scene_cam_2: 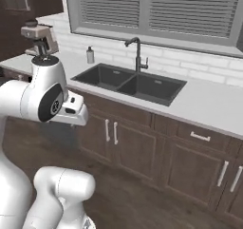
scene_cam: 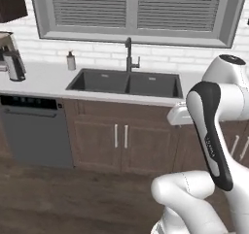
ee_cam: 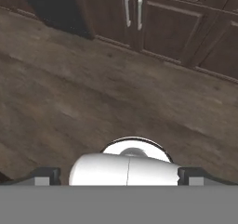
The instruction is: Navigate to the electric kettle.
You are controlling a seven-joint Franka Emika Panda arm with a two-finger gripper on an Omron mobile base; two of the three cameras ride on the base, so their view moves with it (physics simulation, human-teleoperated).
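One white counter [scene_cam: 44, 80], double sink [scene_cam: 127, 84]

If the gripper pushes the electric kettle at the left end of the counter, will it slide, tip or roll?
The electric kettle stands upright on its dark base, so it would probably slide and not roll. It looks taller than wide, so a push near the lid might tip it. Its metal wall looks smooth, perhaps slippery; the black side handle seems the safer grip.
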